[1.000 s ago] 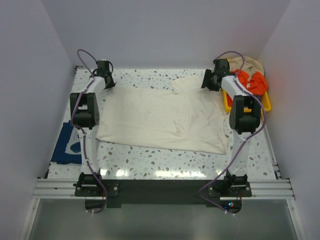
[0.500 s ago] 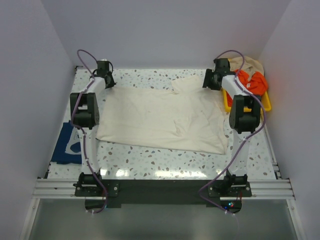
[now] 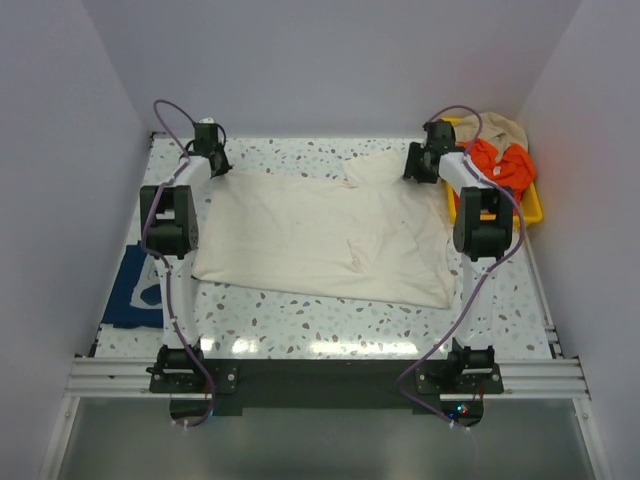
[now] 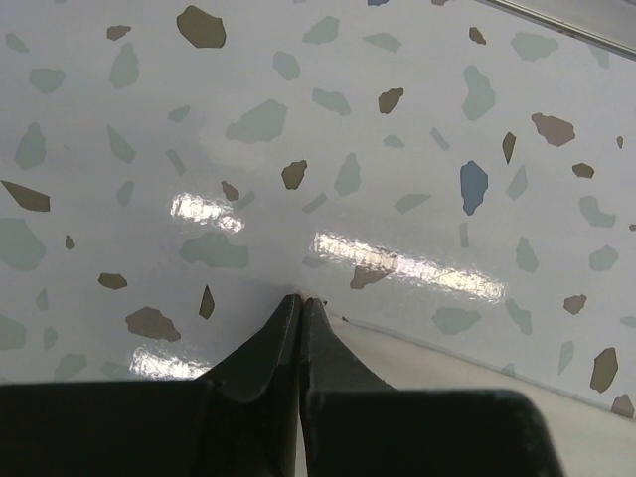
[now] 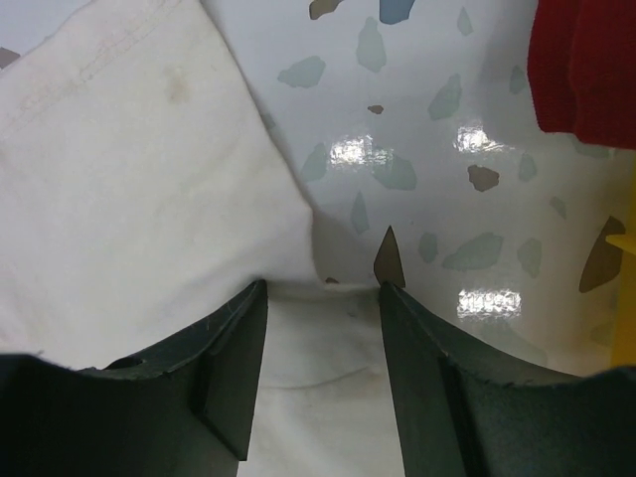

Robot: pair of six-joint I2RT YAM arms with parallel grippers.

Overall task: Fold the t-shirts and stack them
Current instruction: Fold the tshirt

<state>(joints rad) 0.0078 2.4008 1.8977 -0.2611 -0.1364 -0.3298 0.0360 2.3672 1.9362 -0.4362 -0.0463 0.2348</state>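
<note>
The left arm [image 3: 168, 215] and right arm [image 3: 482, 225] both stretch forward, elbows raised and wrists tipped down. The left gripper [image 4: 301, 298] is closed, fingertips touching. The right gripper [image 5: 323, 283] points down, its jaws parted with a clear gap.

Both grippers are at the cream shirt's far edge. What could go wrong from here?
1. The left gripper is shut, but its wrist view shows the tips meeting right at the edge of the cream t-shirt. It may hold only a sliver, or nothing, and slip on lifting.
2. The right gripper is open astride the cloth edge. If the left lifts first, the shirt may skew.
</note>
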